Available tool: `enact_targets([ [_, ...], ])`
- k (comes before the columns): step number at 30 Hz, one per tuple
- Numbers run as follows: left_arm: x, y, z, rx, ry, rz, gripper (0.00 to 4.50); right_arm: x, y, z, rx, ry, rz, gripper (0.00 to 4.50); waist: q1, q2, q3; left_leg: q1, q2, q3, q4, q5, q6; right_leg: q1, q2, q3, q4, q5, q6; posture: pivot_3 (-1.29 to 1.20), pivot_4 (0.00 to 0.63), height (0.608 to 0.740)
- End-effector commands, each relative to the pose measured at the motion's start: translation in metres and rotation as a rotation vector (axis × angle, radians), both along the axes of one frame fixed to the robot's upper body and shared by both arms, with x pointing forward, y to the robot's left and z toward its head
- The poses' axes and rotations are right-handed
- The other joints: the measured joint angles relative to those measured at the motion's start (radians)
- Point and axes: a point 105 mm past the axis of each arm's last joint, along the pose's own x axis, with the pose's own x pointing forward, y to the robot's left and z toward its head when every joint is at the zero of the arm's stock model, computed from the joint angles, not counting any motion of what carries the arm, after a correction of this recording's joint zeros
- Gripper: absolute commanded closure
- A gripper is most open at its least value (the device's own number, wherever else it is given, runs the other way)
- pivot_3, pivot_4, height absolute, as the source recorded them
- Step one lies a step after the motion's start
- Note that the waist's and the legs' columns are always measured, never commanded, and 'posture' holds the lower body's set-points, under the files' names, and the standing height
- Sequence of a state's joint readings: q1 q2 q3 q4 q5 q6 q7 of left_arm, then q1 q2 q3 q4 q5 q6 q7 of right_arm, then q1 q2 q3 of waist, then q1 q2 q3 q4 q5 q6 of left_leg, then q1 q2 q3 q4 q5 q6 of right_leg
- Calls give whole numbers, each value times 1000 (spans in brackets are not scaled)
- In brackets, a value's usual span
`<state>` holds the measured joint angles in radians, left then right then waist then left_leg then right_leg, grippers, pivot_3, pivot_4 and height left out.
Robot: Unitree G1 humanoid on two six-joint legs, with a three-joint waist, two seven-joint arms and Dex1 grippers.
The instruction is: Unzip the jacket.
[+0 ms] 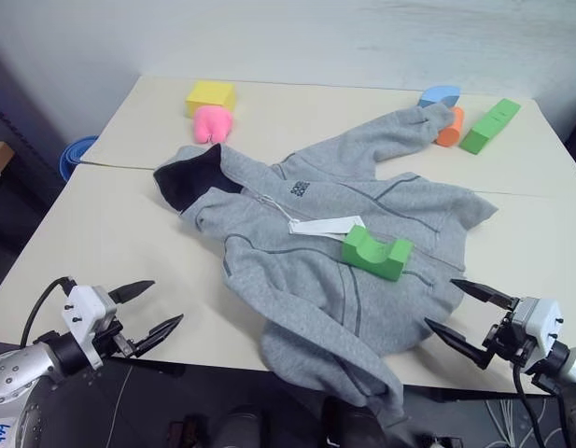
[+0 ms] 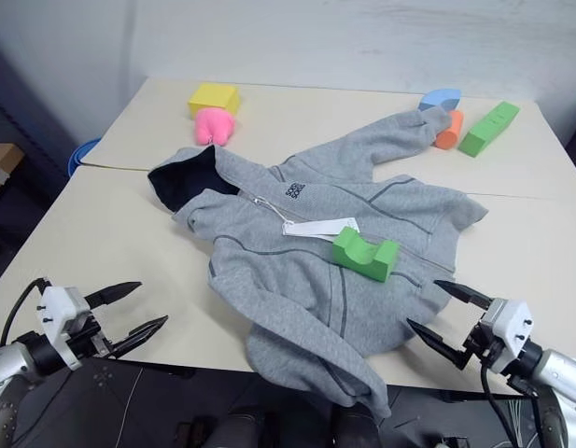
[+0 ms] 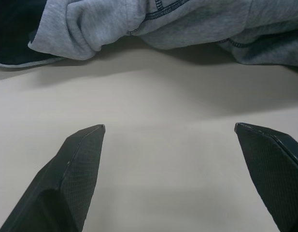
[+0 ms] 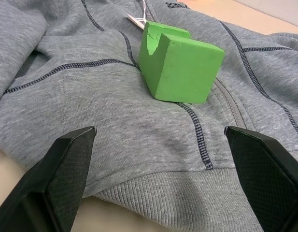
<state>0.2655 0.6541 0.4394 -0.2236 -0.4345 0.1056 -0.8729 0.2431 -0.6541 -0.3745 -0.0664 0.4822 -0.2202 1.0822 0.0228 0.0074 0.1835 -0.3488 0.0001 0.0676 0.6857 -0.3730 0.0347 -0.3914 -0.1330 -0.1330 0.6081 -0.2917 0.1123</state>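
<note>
The jacket (image 1: 325, 252), a large light grey hooded sweatshirt with a dark navy hood lining (image 1: 189, 179), lies spread across the middle of the table, one sleeve hanging over the front edge. A white paper tag (image 1: 320, 226) and a green block (image 1: 376, 252) rest on its front. My left gripper (image 1: 147, 310) is open near the table's front left, a short way from the jacket's hood side (image 3: 81, 34). My right gripper (image 1: 470, 313) is open at the front right, just off the jacket's ribbed hem (image 4: 177, 193), facing the green block (image 4: 180, 60).
At the back of the beige table (image 1: 110, 233) are a yellow block (image 1: 211, 95) and a pink block (image 1: 214, 123) on the left, and blue (image 1: 440, 94), orange (image 1: 450, 127) and long green (image 1: 490, 125) blocks on the right. A seam (image 1: 530, 194) joins two tabletops.
</note>
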Motion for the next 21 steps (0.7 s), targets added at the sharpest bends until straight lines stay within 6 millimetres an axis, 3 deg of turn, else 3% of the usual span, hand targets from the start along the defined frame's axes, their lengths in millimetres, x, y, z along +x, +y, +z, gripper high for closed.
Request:
enact_targets([
  [1, 1, 0, 6, 10, -44, -2, 0, 0, -1, 3, 4, -32, -5, 61, 0, 0, 0, 0, 0, 0, 0, 0, 0, 0, 0, 0, 0, 0, 0, 0, 150, 740],
  [10, 2, -1, 9, -161, 57, -39, 0, 2, 4, 0, 30, -39, -19, 61, -1, 0, 0, 0, 0, 0, 0, 0, 0, 0, 0, 0, 1, 0, 0, 0, 150, 740],
  [17, 9, -6, 23, -166, 28, -121, 0, 1, 8, 1, 44, -43, -39, 61, -1, 0, 0, 0, 0, 0, 0, 0, 0, 0, 0, 0, 0, 0, 0, 0, 150, 740],
  [21, 14, -35, 43, -219, 26, -276, 0, 7, 15, 21, 76, -82, -40, 61, -1, 0, 0, 1, 0, 0, 0, 0, 0, 0, 0, 0, 1, 0, 0, 0, 150, 740],
])
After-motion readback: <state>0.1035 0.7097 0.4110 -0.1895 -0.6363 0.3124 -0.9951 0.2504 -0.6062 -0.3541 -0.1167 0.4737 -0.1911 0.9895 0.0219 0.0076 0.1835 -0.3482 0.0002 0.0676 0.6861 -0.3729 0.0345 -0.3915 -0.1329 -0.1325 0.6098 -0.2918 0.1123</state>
